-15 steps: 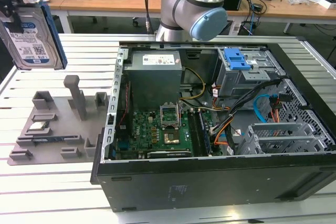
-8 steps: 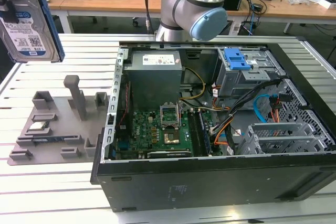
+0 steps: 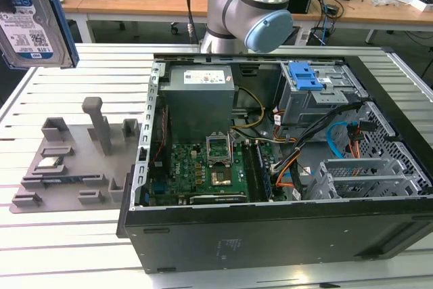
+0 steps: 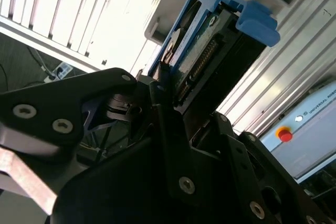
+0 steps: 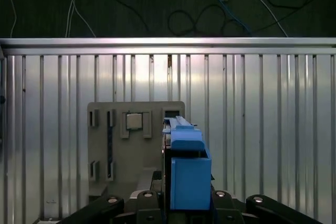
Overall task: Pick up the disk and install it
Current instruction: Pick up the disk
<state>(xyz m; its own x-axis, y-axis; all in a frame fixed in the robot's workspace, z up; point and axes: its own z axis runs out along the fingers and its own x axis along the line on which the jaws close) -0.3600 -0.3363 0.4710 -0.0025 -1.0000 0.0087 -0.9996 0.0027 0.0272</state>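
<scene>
The disk [image 3: 27, 21], a silver hard drive with a blue-and-white label in a bright blue bracket, hangs high above the table at the exterior view's upper left, well clear of the grey fixture plate. In the first wrist view the disk [image 5: 186, 177] stands edge-on with its blue bracket uppermost, and my gripper [image 5: 181, 202] is shut on it from both sides. The second wrist view shows the disk [image 4: 197, 51] from the side, its connector edge visible, clamped between the black fingers [image 4: 159, 95].
An open computer case [image 3: 270, 235] lies on the slatted metal table [image 3: 61, 248], with a blue-latched drive cage [image 3: 308, 76] at its far right. A grey fixture plate [image 3: 74, 167] beside it carries a small silver chip [image 3: 51, 162]. The arm's base [image 3: 250, 11] stands behind the case.
</scene>
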